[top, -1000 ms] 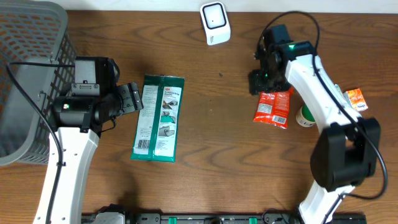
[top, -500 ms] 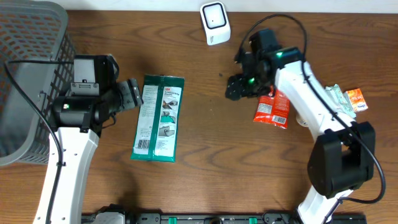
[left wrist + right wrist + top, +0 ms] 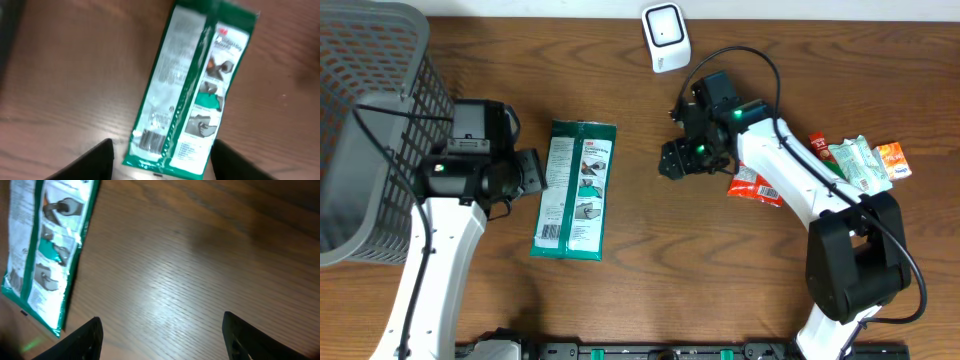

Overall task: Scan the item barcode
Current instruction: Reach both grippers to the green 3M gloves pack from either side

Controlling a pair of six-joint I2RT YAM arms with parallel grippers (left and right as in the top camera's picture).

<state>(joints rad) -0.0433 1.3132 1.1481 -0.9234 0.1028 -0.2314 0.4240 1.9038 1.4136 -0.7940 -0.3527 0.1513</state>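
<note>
- While both arms reach over the bench [image 3: 650, 290], the green packet [image 3: 576, 190] lies flat left of the middle, nearer the front edge than anything else. Its long side runs from front to far edge.
- Its barcode [image 3: 148, 140] faces up at the packet's front-left corner.
- Just left of the packet, the left gripper [image 3: 532, 170] has its fingers apart with nothing clamped. In the wrist view the barcode end lies in line with the gap between them. Whether anything touches, I cannot tell.
- Right of the middle, the right gripper [image 3: 676, 160] hangs over bare wood, fingers spread wide and empty, well apart from the packet.
- A red pouch [image 3: 760, 183] lies partly under that arm, toward the right edge.
- Near the right edge, a pale green wrapper [image 3: 850, 160] and an orange sachet [image 3: 890, 158] lie side by side.
- A grey mesh basket [image 3: 360, 120] fills the far-left corner.
- At the far edge, near its middle, stands the white scanner [image 3: 666, 38].
</note>
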